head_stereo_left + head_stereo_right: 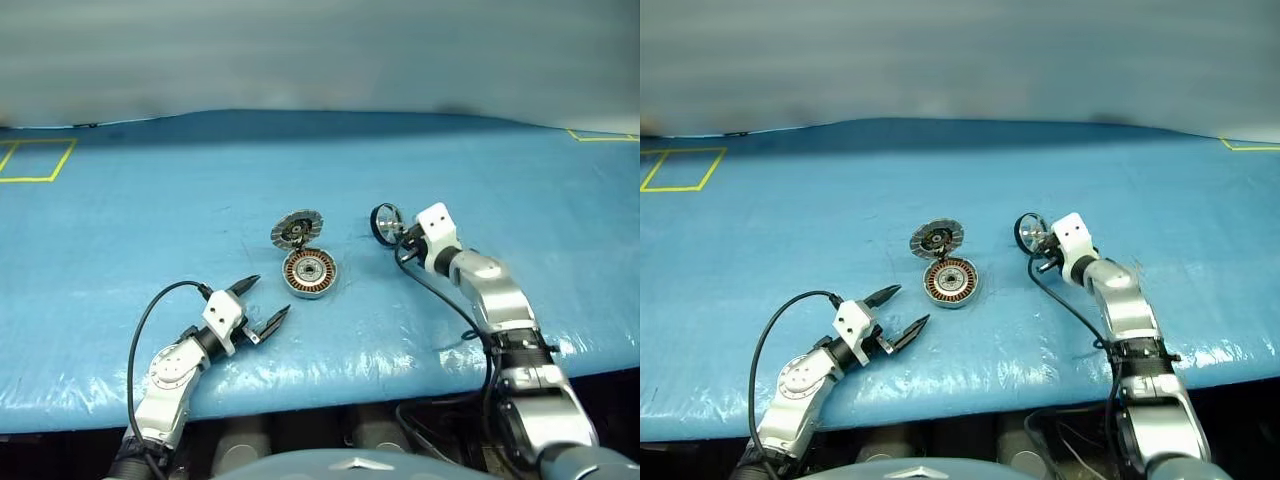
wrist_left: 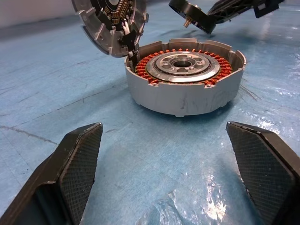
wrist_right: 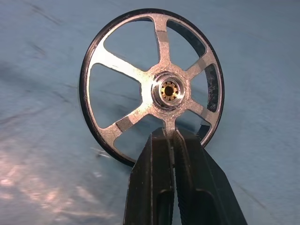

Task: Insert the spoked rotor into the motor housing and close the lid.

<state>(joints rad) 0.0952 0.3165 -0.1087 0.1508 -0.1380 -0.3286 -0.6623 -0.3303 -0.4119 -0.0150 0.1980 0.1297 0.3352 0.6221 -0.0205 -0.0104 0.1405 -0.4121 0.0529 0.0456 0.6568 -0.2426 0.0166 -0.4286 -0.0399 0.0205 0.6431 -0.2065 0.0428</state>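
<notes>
The motor housing (image 1: 309,272), a silver cup with copper windings, sits mid-table with its ribbed lid (image 1: 297,230) swung open behind it, joined at the edge. In the left wrist view the housing (image 2: 185,82) and lid (image 2: 110,23) stand just beyond my open left gripper (image 2: 164,154). My left gripper (image 1: 262,300) rests near the table's front, left of the housing. My right gripper (image 1: 398,234) is shut on the spoked rotor (image 1: 387,223), held on edge above the cloth to the right of the housing. The right wrist view shows the fingertips (image 3: 161,140) pinching a spoke of the rotor (image 3: 152,86).
A blue cloth (image 1: 150,230) covers the table. Yellow tape outlines mark the far left corner (image 1: 35,160) and far right corner (image 1: 600,136). The table's front edge runs just under both arms. A black cable (image 1: 150,320) loops off my left wrist.
</notes>
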